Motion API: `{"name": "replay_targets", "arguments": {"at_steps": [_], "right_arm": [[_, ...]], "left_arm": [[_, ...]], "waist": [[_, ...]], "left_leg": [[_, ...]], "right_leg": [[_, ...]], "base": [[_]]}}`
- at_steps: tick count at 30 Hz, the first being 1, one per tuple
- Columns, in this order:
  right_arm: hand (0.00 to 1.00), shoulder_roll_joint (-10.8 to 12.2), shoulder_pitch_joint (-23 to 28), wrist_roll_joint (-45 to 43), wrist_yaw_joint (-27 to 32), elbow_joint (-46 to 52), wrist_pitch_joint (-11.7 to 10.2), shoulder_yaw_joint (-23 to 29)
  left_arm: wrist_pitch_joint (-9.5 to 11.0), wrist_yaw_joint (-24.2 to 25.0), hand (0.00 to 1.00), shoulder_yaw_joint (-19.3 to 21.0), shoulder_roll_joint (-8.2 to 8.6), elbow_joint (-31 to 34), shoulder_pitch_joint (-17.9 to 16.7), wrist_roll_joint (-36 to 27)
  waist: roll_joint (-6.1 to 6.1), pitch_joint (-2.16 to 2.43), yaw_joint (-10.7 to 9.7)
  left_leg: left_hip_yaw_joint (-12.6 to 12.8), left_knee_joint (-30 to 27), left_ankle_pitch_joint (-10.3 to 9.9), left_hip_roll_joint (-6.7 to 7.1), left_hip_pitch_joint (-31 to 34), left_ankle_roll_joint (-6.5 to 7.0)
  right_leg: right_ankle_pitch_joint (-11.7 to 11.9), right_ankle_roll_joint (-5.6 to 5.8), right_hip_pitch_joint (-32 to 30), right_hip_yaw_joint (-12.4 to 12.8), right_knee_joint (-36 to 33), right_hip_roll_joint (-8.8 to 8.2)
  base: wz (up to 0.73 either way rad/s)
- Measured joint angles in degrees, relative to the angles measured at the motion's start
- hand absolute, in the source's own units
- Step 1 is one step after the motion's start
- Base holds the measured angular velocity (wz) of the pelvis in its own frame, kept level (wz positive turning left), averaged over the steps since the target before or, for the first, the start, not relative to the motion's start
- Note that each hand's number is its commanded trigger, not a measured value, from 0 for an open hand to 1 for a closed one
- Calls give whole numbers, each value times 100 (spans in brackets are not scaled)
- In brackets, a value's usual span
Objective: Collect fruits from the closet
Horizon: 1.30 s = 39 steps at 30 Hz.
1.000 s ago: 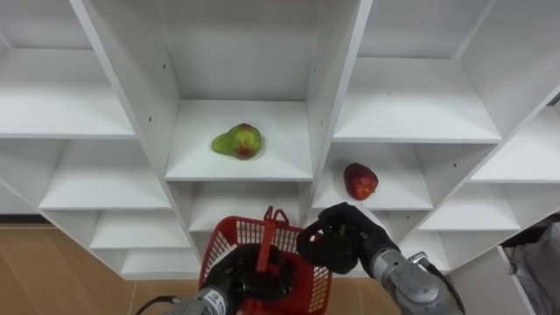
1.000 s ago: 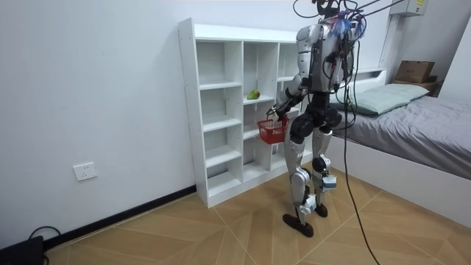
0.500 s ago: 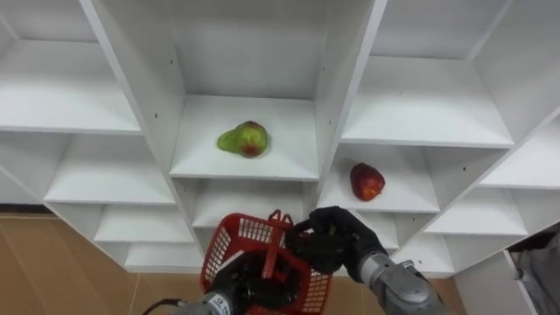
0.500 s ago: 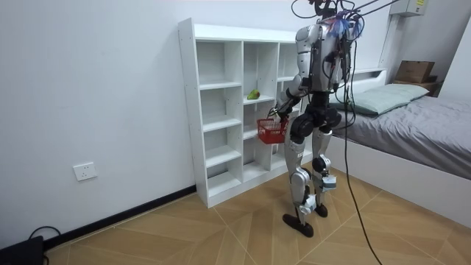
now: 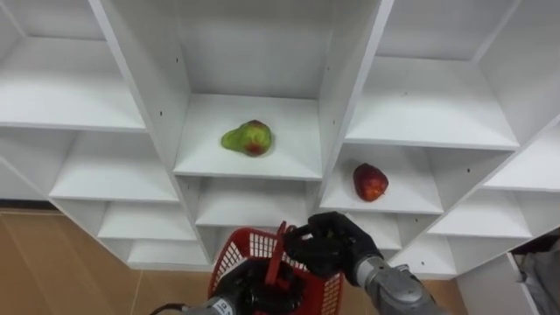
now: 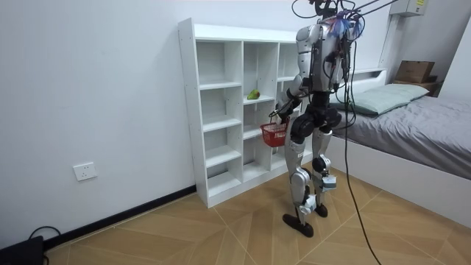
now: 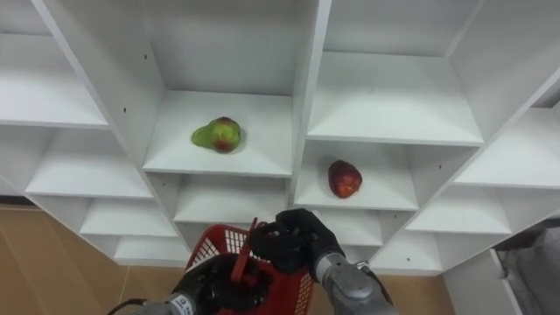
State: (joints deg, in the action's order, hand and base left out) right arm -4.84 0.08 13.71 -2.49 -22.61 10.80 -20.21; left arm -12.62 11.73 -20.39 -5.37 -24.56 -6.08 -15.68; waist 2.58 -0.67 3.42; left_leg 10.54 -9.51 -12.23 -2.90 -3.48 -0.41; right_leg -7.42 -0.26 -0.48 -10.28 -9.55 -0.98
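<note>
Red basket (image 5: pixel 238 255) is gripped at its handle by left hand (image 5: pixel 249 289); right hand (image 5: pixel 328 248) is held over its rim (grip cannot be told). Pear (image 5: pixel 248 138) and apple (image 5: pixel 370 182) are seen on separate closet (image 5: pixel 420 131) shelves.

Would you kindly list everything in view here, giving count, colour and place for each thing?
shelf unit: one, white, against the wall in front of the robot
pear: one, green with a red blush, on a shelf in the middle column
apple: one, red, one column to the right, on a lower shelf
basket: one, red, below the fruit shelves, carried by its handle
bed: one, grey cover, behind the robot
pillow: one, pale, on the bed
cardboard box: one, brown, beyond the bed
wall socket: one, white, low on the wall
floor: wooden, brown
left hand: dark, closed on the basket
right hand: dark, over the basket's rim
</note>
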Motion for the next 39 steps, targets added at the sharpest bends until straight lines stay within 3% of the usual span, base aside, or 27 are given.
{"name": "replay_targets", "arguments": {"at_steps": [10, 11, 12, 13, 14, 39], "right_arm": [[100, 23, -111, 0, 19, -610, -95, -15], [86, 23, -130, 0, 30, -619, -97, -15], [63, 22, -131, 1, 36, -619, -100, -15], [10, 22, -131, 1, 38, -619, -101, -15], [0, 23, -131, 1, 38, -619, -104, -15], [0, 20, -134, 0, 41, -622, -206, 14]], "left_arm": [[14, -101, 100, -27, 1, 0, 29, 1], [23, -101, 100, -28, 3, 1, 36, 1], [28, -101, 100, -28, 4, 1, 36, 1], [42, -102, 100, -29, 5, 0, 36, 1], [44, -107, 100, -29, 6, 0, 36, 2], [43, -136, 100, -7, 4, -2, 24, 15]], "waist": [[-2, -30, -18], [-2, -37, -23], [-2, -38, -26], [-3, -38, -21], [-4, -39, -17], [11, -28, -18]], "left_leg": [[-78, -10, 0, 8, -23, 1], [-115, -13, 1, 13, -20, 2], [-116, -14, 2, 15, -20, 3], [-119, -16, 2, 17, -20, 3], [-125, -17, 3, 19, -21, 4], [-133, -17, 4, 28, -27, 7]], "right_leg": [[0, 0, 64, -53, 1, -8], [-1, 1, 68, -56, 4, -10], [-1, 1, 67, -56, 4, -11], [-3, 4, 66, -56, 5, -13], [-5, 7, 68, -59, 4, -15], [-8, 13, 78, -84, -1, -26]], "base": [[3], [5], [3], [0], [0], [0]]}}
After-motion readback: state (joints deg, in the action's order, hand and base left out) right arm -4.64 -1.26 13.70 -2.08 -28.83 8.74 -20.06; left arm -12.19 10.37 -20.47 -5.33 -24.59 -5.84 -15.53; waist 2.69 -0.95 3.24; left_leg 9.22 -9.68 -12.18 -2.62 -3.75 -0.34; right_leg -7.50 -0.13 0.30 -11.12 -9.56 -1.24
